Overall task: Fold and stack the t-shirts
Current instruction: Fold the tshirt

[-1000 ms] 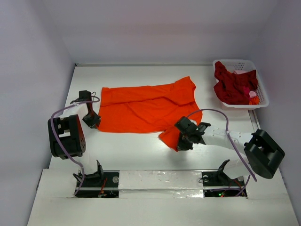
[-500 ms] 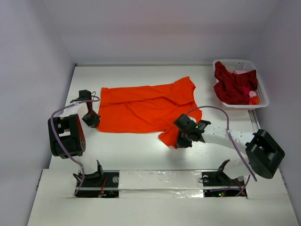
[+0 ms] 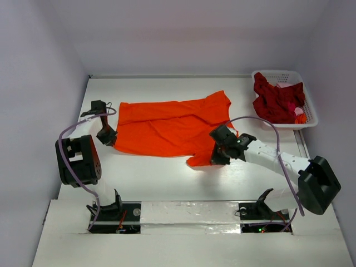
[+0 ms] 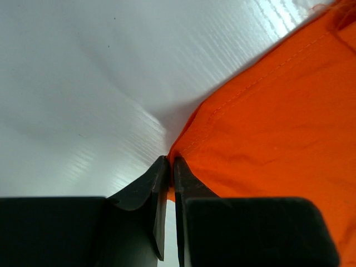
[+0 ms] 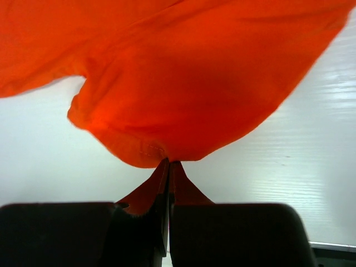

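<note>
White walls enclose a white desk (image 3: pixel 167 183) whose surface shows a faint ribbed sheen in the wrist views; a strip of shiny silver tape runs along its near edge. An orange shirt (image 3: pixel 167 128) of soft, thin cloth lies spread across the middle of the desk, mostly flat with shallow creases, one short sleeve reaching toward the far right.

At the shirt's left edge the left hand (image 3: pixel 108 139) is low on the desk. Its dark, tapered fingers are closed on the corner of the hem (image 4: pixel 222 111), where a line of stitching follows the fold, and a sliver of orange shows between the tips.

The right hand (image 3: pixel 217 158) is at the shirt's near right corner, its jaws pressed together on a pinch of cloth. In the right wrist view that cloth is raised clear of the desk and sags in a smooth rounded belly above the fingertips.

Red shirts (image 3: pixel 275 103) are heaped, crumpled, in a white plastic lattice basket (image 3: pixel 308 114) at the far right corner, well apart from the orange one. Purple cables loop over both arms.
</note>
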Available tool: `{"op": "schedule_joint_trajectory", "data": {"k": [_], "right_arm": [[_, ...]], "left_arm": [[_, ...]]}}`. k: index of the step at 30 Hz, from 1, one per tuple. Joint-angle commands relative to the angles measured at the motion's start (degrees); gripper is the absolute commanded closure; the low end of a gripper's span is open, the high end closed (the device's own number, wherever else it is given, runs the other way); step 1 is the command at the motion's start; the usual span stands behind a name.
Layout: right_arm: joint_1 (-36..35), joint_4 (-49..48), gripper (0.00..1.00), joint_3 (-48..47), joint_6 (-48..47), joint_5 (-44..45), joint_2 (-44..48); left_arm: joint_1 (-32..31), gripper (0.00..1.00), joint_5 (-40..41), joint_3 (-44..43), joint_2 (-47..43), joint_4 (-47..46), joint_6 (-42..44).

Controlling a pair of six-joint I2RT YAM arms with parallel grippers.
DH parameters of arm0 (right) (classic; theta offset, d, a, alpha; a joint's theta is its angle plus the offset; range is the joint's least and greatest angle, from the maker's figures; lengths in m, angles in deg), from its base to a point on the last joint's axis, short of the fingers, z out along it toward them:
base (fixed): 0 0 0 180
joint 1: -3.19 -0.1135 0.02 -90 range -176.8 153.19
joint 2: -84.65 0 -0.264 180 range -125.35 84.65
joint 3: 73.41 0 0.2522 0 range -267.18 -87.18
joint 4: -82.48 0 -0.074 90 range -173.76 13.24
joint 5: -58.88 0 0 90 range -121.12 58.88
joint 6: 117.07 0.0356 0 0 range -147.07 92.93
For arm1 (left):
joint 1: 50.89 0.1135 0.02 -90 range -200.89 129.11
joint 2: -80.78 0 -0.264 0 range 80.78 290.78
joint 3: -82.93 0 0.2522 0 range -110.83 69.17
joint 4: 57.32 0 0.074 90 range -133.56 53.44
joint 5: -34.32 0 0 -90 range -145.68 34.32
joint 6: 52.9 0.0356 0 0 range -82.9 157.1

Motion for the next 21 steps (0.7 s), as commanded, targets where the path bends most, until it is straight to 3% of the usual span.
{"op": "schedule_joint_trajectory", "data": {"k": [1, 21], "right_arm": [[2.3, 2.3, 1.0, -2.9, -1.9, 2.0, 1.9], [10.6, 4.1, 1.0, -9.9, -10.0, 3.0, -2.2]], "left_arm": [[0.5, 0.95, 0.6, -2.8, -2.7, 2.5, -0.3], [0.5, 0.95, -0.3, -5.2, -2.6, 3.6, -1.2]]}}
